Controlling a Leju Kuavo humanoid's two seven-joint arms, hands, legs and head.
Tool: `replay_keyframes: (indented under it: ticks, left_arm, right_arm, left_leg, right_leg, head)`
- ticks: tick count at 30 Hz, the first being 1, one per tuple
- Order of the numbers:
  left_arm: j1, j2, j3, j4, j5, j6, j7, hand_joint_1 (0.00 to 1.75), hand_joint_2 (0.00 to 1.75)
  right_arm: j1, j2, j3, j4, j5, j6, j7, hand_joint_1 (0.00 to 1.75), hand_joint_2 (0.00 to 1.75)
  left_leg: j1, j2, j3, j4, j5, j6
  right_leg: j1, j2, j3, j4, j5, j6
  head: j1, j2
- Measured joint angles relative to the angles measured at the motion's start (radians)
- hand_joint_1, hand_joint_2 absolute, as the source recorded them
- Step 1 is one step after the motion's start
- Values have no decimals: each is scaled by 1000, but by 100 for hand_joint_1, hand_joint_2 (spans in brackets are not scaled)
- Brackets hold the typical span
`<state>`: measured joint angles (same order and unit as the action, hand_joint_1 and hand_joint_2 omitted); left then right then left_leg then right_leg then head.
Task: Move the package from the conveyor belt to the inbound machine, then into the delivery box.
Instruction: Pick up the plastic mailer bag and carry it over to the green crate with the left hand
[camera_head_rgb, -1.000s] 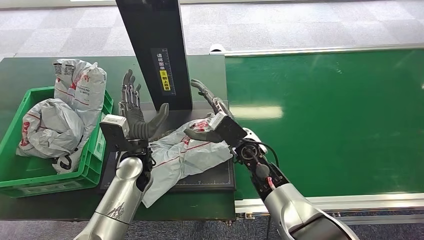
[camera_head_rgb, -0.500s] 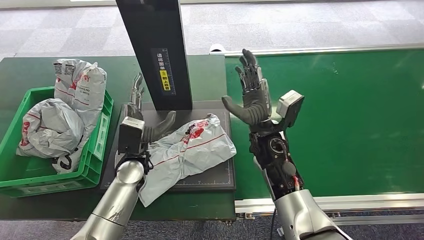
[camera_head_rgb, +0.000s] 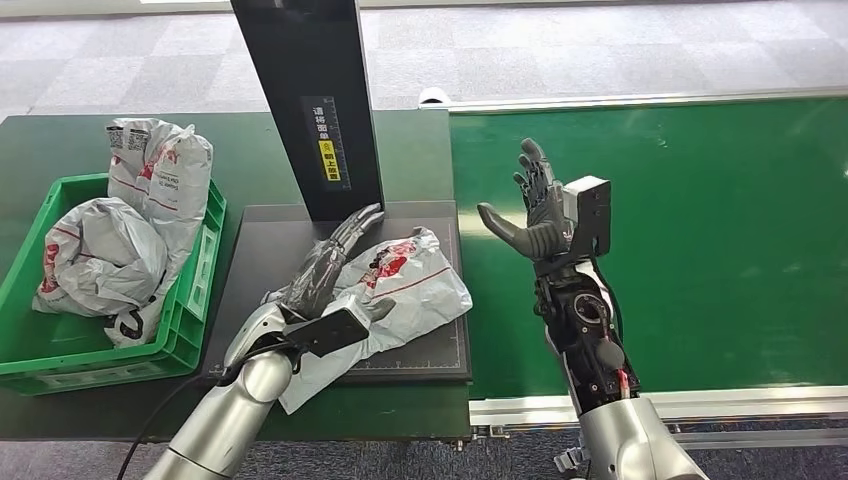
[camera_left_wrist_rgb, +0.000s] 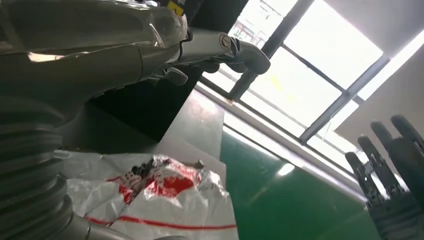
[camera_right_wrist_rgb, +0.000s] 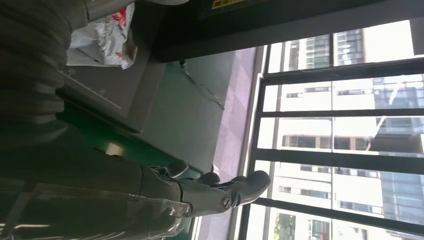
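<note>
The package (camera_head_rgb: 395, 285), a soft, crinkled poly bag lying at centre frame on the inbound machine's (camera_head_rgb: 310, 90) dark platform, looks light, limp and slippery; bunching its middle should hold best. The left robot hand (camera_head_rgb: 325, 270) now lies flat across its left end, fingers extended, gripping nothing. The right robot hand (camera_head_rgb: 535, 215) has moved slightly right of centre, open and empty, over the conveyor belt (camera_head_rgb: 700, 230).

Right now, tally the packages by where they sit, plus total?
On scanner plate: 1 package, under the left hand
In green crate: 2, one at the back, one in front
On belt: 0
Total: 3
</note>
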<state>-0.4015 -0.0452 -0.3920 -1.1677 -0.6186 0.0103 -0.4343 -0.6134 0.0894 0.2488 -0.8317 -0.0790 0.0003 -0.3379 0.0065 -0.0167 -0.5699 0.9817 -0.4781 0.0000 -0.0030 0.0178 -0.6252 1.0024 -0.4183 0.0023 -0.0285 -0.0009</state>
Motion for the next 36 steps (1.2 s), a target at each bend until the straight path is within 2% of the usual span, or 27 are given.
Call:
replay_keyframes:
  ticks: [4,6,9,12,14,16,18,23,32,36]
  left_arm:
    - [-3,10,-30,17,-87,-158,91,0,175]
    - [-15,7,-49,67,-159,-197,143,0,175]
    - [-47,-12,-72,178,-241,-196,216,0,175]
    - [-79,-37,-83,274,-280,-148,277,0,175]
    - [-98,-51,-85,317,-302,-120,303,10,175]
    - [-110,-59,-85,345,-323,-111,316,96,175]
    - [-116,-64,-82,360,-336,-110,320,173,175]
    - [-114,-66,-65,360,-349,-86,309,175,175]
    - [-72,-64,-54,291,-373,-34,242,175,175]
    - [-45,-65,-46,242,-334,51,170,175,175]
  right_arm:
    - [-13,-7,17,44,92,-2,24,0,175]
    - [-18,-6,21,66,130,11,38,0,175]
    - [-22,1,26,102,172,32,51,0,175]
    - [-24,9,29,132,204,40,53,0,175]
    - [-25,12,30,147,221,52,50,0,175]
    - [-26,14,30,159,232,80,48,0,175]
    - [-26,15,30,169,236,106,47,0,175]
    - [-29,16,29,195,255,96,50,0,175]
    - [-30,15,18,206,280,82,43,0,175]
    - [-27,14,14,204,283,85,33,0,175]
  left_leg:
    - [0,0,0,0,0,0]
    - [0,0,0,0,0,0]
    - [0,0,0,0,0,0]
    - [0,0,0,0,0,0]
    - [0,0,0,0,0,0]
    - [0,0,1,0,0,0]
    - [0,0,1,0,0,0]
    - [0,0,3,0,0,0]
    - [0,0,3,0,0,0]
    - [0,0,3,0,0,0]
  right_leg:
    - [0,0,0,0,0,0]
    - [0,0,0,0,0,0]
    - [0,0,0,0,0,0]
    - [0,0,0,0,0,0]
    - [0,0,1,0,0,0]
    - [0,0,1,0,0,0]
    - [0,0,1,0,0,0]
    - [0,0,3,0,0,0]
    - [0,0,3,0,0,0]
    - [0,0,3,0,0,0]
  head:
    - [0,0]
    - [0,0]
    - [0,0]
    - [0,0]
    - [0,0]
    - [0,0]
    - [0,0]
    - [0,0]
    - [0,0]
    - [0,0]
